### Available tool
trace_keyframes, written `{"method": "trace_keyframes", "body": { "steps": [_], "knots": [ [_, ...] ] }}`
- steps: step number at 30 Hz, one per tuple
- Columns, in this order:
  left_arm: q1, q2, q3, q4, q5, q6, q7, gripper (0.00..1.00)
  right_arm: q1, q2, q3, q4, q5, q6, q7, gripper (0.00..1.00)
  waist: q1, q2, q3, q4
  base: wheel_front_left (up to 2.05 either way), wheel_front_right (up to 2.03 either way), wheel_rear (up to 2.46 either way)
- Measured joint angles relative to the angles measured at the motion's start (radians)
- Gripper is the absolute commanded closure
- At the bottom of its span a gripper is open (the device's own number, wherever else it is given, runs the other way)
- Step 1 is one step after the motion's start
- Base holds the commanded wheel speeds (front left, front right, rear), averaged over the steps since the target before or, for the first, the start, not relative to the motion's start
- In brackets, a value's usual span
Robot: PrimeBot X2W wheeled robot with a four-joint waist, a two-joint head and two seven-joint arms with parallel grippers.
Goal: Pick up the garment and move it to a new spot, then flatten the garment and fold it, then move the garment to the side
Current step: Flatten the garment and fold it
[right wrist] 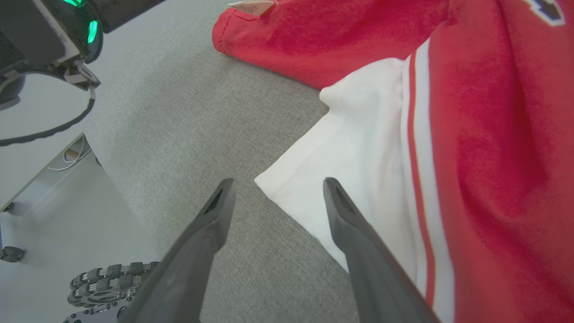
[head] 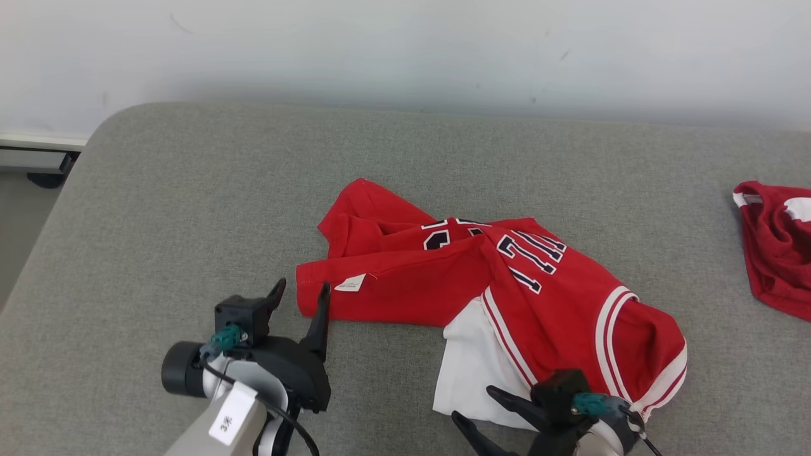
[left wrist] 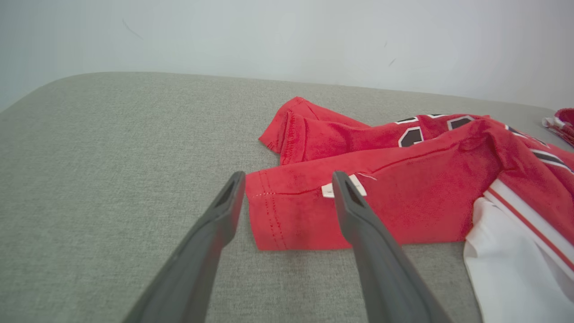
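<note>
A crumpled red garment with white stripes, dark numbers and a white panel lies at the middle of the grey table. My left gripper is open at its left hem corner, near a small white label. In the left wrist view that gripper straddles the red hem of the garment. My right gripper is open at the white panel's front corner. In the right wrist view its fingers stand on either side of the white corner of the garment, just above it.
A second red and white cloth lies at the table's right edge. A white wall runs behind the table. The table's rounded left corner drops to the floor. My left arm shows at the right wrist view's upper left.
</note>
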Motion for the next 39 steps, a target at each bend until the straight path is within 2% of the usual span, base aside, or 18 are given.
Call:
{"method": "trace_keyframes", "body": {
  "steps": [6,12,19,31,32,33,34,35,36,39],
  "knots": [
    [-0.048,0.0,-0.002,0.026,-0.01,-0.004,0.043,0.0,-0.06,0.026,0.029,0.068,-0.02,0.01,0.037,0.0,0.0001,0.0,0.017,0.0,0.0,0.0,0.0],
    [-0.078,-0.013,-0.009,0.091,-0.027,-0.054,0.101,0.0,-0.107,0.07,0.06,0.14,-0.03,0.018,0.063,0.0,0.0,0.0,0.033,-0.008,0.0,0.0,0.0],
    [-0.125,-0.031,-0.007,0.154,-0.041,-0.081,0.15,0.0,-0.154,0.093,0.085,0.206,-0.039,0.028,0.075,0.0,0.0001,0.0,0.047,-0.016,0.0,0.0,0.0],
    [-0.16,-0.048,0.002,0.251,-0.069,-0.082,0.194,0.0,-0.215,0.129,0.114,0.303,-0.066,0.044,0.072,0.02,-0.0002,0.0,0.061,-0.027,0.0,0.0,0.0],
    [-0.168,-0.049,0.004,0.258,-0.074,-0.083,0.197,0.0,-0.22,0.129,0.117,0.31,-0.066,0.044,0.072,0.59,-0.0002,-0.0001,0.062,-0.027,0.0,0.0,0.0],
    [-0.174,-0.051,0.008,0.266,-0.079,-0.094,0.203,0.0,-0.223,0.132,0.119,0.321,-0.067,0.045,0.072,0.88,-0.0001,0.0,0.064,-0.026,0.0,0.0,0.0],
    [-0.175,-0.053,0.02,0.27,-0.091,-0.103,0.202,0.0,-0.225,0.133,0.121,0.327,-0.07,0.045,0.072,1.0,-0.0001,-0.0001,0.067,-0.026,0.0,0.0,0.0],
    [-0.175,-0.053,0.02,0.27,-0.091,-0.103,0.202,0.58,-0.225,0.133,0.121,0.327,-0.07,0.045,0.072,1.0,-0.0001,-0.0001,0.067,-0.026,0.0,0.0,0.0],
    [-0.181,-0.058,0.034,0.281,-0.104,-0.108,0.201,1.0,-0.241,0.133,0.122,0.339,-0.075,0.045,0.072,1.0,-0.0001,-0.0001,0.071,-0.027,0.0,0.0,0.0],
    [-0.195,-0.067,0.047,0.293,-0.127,-0.117,0.201,1.0,-0.246,0.136,0.117,0.356,-0.075,0.047,0.06,1.0,-0.0001,-0.0001,0.076,-0.029,0.0,0.0,0.0]
  ]
}}
